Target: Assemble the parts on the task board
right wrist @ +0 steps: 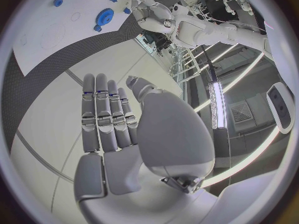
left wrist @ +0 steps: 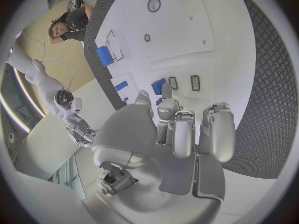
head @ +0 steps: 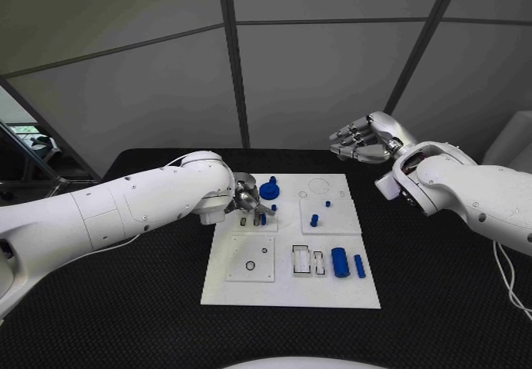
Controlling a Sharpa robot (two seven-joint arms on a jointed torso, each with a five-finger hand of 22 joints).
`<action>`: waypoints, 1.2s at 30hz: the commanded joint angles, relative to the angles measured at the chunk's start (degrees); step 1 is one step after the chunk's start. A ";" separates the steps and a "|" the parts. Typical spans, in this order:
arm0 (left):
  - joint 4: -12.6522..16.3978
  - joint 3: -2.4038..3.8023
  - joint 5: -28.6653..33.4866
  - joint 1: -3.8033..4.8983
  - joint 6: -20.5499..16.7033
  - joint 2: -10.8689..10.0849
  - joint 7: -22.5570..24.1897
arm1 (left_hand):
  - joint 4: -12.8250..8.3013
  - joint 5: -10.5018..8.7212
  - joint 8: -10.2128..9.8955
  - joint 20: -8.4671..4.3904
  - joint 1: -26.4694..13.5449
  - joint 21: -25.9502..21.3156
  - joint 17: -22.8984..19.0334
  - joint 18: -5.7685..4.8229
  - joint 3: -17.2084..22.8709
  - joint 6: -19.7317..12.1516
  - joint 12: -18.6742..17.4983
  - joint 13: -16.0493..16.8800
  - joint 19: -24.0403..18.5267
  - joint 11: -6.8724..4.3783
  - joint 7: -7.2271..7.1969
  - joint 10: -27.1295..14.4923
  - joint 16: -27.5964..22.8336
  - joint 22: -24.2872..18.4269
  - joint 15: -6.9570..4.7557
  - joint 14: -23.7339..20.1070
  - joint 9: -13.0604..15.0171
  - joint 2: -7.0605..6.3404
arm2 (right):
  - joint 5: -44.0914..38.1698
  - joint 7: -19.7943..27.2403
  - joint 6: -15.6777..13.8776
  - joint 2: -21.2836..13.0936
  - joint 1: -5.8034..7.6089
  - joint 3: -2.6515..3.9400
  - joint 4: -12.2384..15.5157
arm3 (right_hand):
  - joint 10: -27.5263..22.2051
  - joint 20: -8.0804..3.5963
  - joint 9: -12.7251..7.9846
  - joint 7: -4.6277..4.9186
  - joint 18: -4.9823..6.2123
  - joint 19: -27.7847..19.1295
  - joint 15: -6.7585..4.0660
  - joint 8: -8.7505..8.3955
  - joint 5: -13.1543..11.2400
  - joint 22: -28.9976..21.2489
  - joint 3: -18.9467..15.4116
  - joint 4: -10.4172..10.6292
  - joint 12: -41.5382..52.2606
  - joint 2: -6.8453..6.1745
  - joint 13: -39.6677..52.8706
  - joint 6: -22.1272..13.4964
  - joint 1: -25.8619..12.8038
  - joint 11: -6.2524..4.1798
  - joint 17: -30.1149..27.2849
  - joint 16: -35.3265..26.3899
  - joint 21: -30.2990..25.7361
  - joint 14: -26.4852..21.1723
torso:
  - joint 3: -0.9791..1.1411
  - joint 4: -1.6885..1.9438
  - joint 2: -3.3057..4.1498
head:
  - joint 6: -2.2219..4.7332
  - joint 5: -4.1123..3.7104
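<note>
Left hand (head: 248, 206) down on the task board (head: 290, 296), at about 9 o'clock of the board's middle, fingers curled over a small blue part (left wrist: 158, 86) just beside two dark slots (left wrist: 195, 82); pinched or merely touched, cannot tell. Blue gear (head: 270, 190) just beyond the fingertips, toward 12 o'clock. Right hand (head: 364, 141) raised well off the board at about 1 o'clock, fingers close together and slightly curled, holding nothing.

Clearly the nearer arm for the coming move: the left, already over the slots. Judged next: small part stood upright and pressed down into a slot, long axis vertical.

Toward 5 o'clock, blue cylinder (head: 340, 262) and a thinner blue pin (head: 359, 266) lying side by side, long axes running 12 to 6. Two short blue pegs (head: 314, 220) standing near the middle.

Board: white, smooth, flat plate with raised square panels and shallow recesses. Parts: hard, matte plastic by the look. Worktop (head: 133, 307): black, finely textured. Hands: silver metal, jointed.
</note>
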 commanded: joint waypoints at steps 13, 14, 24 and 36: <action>-0.62 0.01 -0.07 0.11 2.04 0.44 -0.44 | -1.11 0.12 1.29 -0.36 3.87 0.30 13.12 0.19 1.04 -1.31 -0.58 -0.27 1.42 0.01 -0.17 -0.48 0.19 1.26 -0.18 5.38 1.98 1.37 | 0.11 0.23 -0.64 0.27 0.12 0.02 0.10 | -0.41 0.22 -0.03 0.29 0.03 -0.43 0.31 -0.30 0.54 -0.14 0.23 -0.13 -0.24 -0.02 -0.07 0.12 -0.61 0.03 -0.14 -0.50 -0.52 -0.13 | 0.07 0.01 -0.01 | -0.42 0.02; -0.66 0.01 -0.07 0.11 2.05 0.46 -0.43 | -1.21 0.14 1.35 -0.37 4.10 0.31 13.11 0.19 1.20 -1.38 -0.60 -0.29 1.42 0.00 -0.18 -0.50 0.18 1.30 -0.19 5.37 2.10 1.42 | 0.13 0.23 -0.63 0.28 0.12 0.02 0.09 | -0.41 0.22 -0.03 0.29 0.03 -0.43 0.31 -0.30 0.54 -0.14 0.23 -0.13 -0.24 -0.02 -0.07 0.12 -0.61 0.03 -0.14 -0.50 -0.52 -0.13 | 0.08 0.01 -0.02 | -0.43 0.02; -1.00 0.01 -0.05 0.11 2.04 0.77 -0.40 | -1.86 0.17 1.72 -0.40 5.46 0.34 13.12 0.18 2.17 -1.65 -0.64 -0.30 1.40 -0.09 -0.28 -0.52 0.18 1.42 -0.25 5.37 2.85 1.39 | 0.40 0.28 -0.75 0.17 0.12 0.02 0.08 | -0.43 0.29 -0.03 0.33 0.02 -0.48 0.37 -0.31 0.74 -0.24 0.25 0.08 -0.22 0.16 -0.06 0.11 -1.01 0.08 -0.19 -0.66 -0.71 -0.12 | 0.09 -0.02 0.02 | -0.71 -0.11; -1.45 0.01 0.24 0.11 2.56 1.27 -0.24 | -2.66 0.27 1.89 -0.51 7.22 0.34 13.19 0.18 4.02 -2.07 -0.81 -0.41 1.37 -0.26 -0.46 -0.59 0.23 1.53 -0.39 5.39 3.57 1.56 | 0.46 0.09 -0.45 0.11 0.12 0.02 0.28 | -0.42 0.32 -0.02 0.30 0.02 -0.50 0.39 -0.30 0.81 -0.29 0.28 0.15 -0.21 0.25 -0.05 0.13 -1.14 0.07 -0.22 -0.72 -0.79 -0.12 | 0.08 0.04 0.01 | -1.20 0.30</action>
